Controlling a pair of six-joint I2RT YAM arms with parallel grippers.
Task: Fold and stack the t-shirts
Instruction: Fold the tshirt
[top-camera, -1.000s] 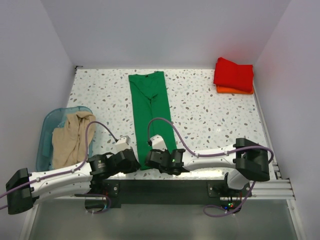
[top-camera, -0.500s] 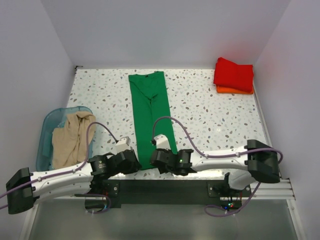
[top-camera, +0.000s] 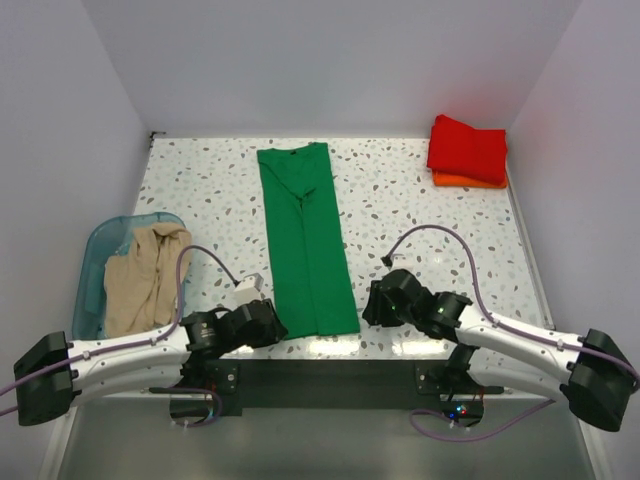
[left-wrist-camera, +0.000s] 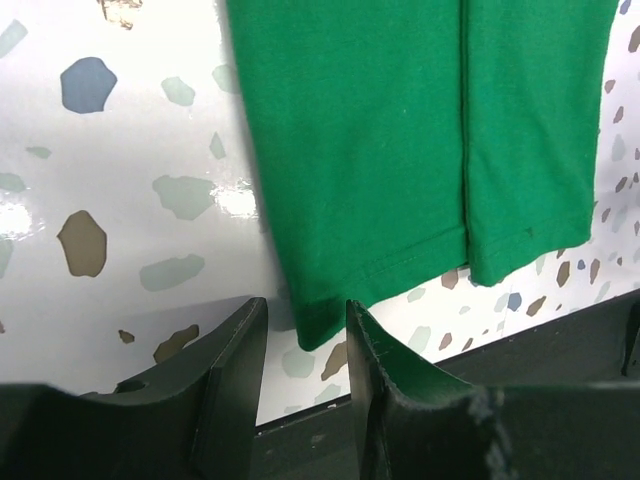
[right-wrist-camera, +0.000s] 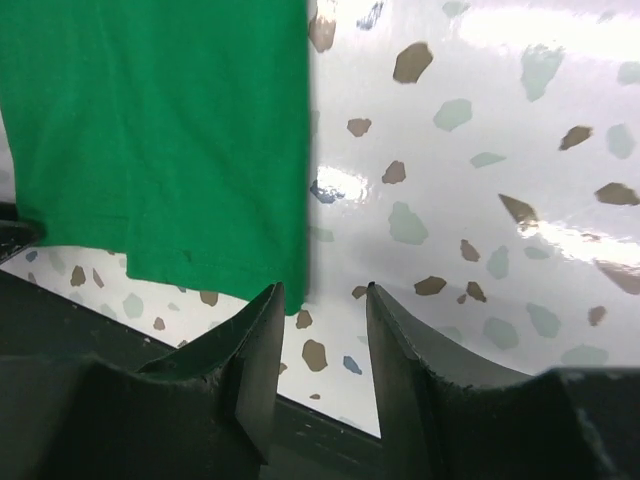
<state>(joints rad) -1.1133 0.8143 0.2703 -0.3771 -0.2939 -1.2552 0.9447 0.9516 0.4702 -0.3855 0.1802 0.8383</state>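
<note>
Roughly half done, judging by the layout. At 9 o'clock, one beige t-shirt (top-camera: 145, 280) crumpled in one teal bin (top-camera: 93, 252), unfolded. At 7, left gripper (left-wrist-camera: 305, 318) parted, gripping nothing, at the hem corner of one green t-shirt (top-camera: 305, 240), a long strip at centre, needing further folds. At 5, right gripper (right-wrist-camera: 320, 296) parted, empty. At 1, one red t-shirt (top-camera: 468, 145) folded atop one orange t-shirt (top-camera: 470, 181).

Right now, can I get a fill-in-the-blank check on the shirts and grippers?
The left gripper and right gripper flank the near hem of the green t-shirt, jaws ____.
The red t-shirt lies folded on the orange t-shirt in the far ____ corner of the table.
The beige t-shirt lies in the teal bin at the ____ edge.
Missing words: open, right, left.
</note>
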